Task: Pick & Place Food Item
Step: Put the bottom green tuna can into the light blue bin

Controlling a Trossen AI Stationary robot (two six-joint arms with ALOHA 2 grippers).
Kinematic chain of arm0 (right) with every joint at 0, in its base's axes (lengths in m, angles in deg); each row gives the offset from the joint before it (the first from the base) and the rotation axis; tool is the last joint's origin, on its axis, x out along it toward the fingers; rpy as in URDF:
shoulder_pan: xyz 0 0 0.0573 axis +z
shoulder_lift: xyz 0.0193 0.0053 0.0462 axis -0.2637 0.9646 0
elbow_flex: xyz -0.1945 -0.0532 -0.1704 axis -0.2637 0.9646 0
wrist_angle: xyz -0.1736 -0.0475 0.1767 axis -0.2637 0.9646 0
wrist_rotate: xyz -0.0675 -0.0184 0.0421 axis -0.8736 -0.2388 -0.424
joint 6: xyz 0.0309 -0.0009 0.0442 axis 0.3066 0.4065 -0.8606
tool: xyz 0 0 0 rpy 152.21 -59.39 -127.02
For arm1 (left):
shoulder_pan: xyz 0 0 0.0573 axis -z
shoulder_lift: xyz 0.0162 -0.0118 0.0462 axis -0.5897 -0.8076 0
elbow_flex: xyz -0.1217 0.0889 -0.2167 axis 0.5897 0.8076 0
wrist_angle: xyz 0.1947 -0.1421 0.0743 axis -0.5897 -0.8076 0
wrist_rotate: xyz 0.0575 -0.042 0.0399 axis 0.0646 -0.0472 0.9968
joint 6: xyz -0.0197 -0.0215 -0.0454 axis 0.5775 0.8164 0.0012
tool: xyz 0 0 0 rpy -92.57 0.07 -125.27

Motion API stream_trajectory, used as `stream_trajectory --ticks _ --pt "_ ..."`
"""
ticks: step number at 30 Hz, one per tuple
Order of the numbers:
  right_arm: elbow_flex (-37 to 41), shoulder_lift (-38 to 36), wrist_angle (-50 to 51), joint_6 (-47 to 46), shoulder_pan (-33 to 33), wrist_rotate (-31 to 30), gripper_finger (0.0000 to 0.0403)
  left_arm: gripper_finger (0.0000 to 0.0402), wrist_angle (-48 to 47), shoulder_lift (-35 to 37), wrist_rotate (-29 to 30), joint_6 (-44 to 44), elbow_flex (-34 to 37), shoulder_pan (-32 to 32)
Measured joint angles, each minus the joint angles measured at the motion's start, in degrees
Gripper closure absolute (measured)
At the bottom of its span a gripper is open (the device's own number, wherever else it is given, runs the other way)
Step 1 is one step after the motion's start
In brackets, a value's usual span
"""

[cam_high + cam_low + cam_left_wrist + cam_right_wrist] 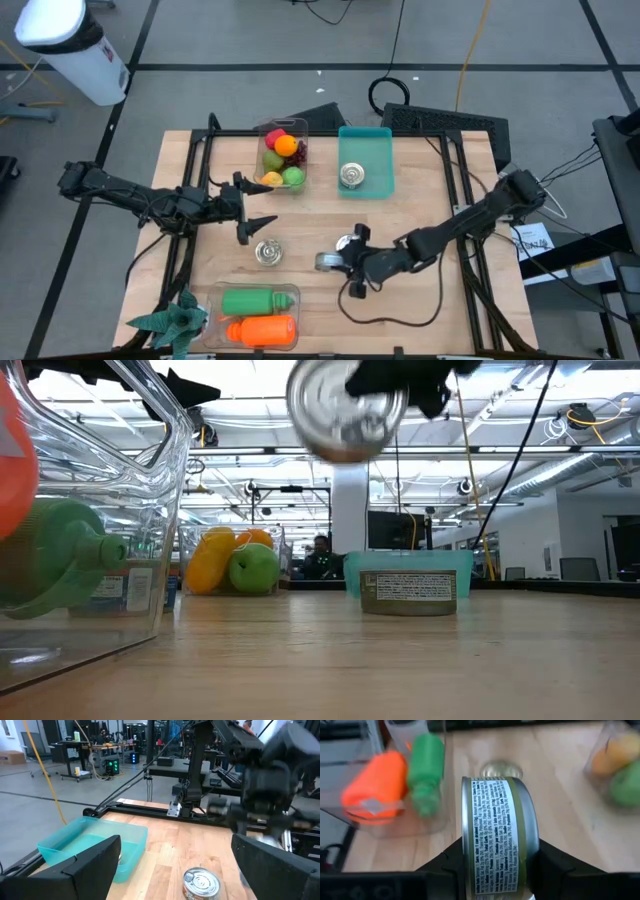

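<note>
Light wooden table (420, 310) on a dark frame, set on a grey floor crossed by dark tape lines. White bin (72, 48) off the far left corner; black cables (395, 95) trailing behind the far edge. Beyond the table in the low view, an open workshop hall with ceiling strip lights, monitors and benches; a person (320, 552) dimly seen far back, too small to make out further.

Right gripper (343, 264) raised above the table's middle, clamped on a tin can (329, 262) turned on its side, label (490, 835) facing the wrist camera, fingers pressing both flat ends. Can blurred in the low view, hanging clear of the wood.

Left gripper (248, 213) over the left half of the table, fingers spread wide and holding nothing. Second can (267, 252) upright on the wood just beside it.

Third can (351, 176) inside the teal tray (380, 140) at the far edge. Clear box (262, 135) of fruit next to the tray: orange, green apple, yellow and red pieces, partly overlapping. Near edge: clear container (290, 296) with a green bottle (247, 301) and an orange bottle (262, 329) lying flat. Green plant-like item (172, 322) at the near left corner, cut off by the frame.
</note>
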Motion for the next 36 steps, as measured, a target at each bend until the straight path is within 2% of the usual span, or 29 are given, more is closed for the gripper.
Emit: stream_trajectory --ticks 6,10,14,17,22,29,33,36 --pt "0.0 -6.9 5.9 2.1 -2.6 -4.2 0.0262 0.0011 -0.1 0.0 0.0 0.0 0.0 0.0" --pt "0.0 -9.9 8.8 1.2 -6.4 -4.4 0.0262 0.0011 -0.1 0.0 0.0 0.0 0.0 0.0" --pt "0.0 -12.1 11.3 1.2 -11.9 -3.5 0.0262 0.0011 -0.1 0.0 0.0 0.0 0.0 0.0" --pt "0.0 -12.8 14.7 1.1 -18.7 -1.5 0.0262 0.0011 -0.1 0.0 0.0 0.0 0.0 0.0" --pt "0.0 -12.1 17.5 0.7 -32.9 7.8 0.0262 0.0011 -0.1 0.0 0.0 0.0 0.0 0.0" --pt "6.4 -11.8 9.4 0.2 -50.4 21.6 0.0262 0.0011 -0.1 0.0 0.0 0.0 0.0 0.0" --pt "11.8 -11.8 1.1 -2.7 -56.1 32.4 0.0262 0.0011 -0.1 0.0 0.0 0.0 0.0 0.0" --pt "16.1 -11.9 -4.4 -3.5 -56.8 32.8 0.0262 0.0011 -0.1 0.0 0.0 0.0 0.0 0.0"
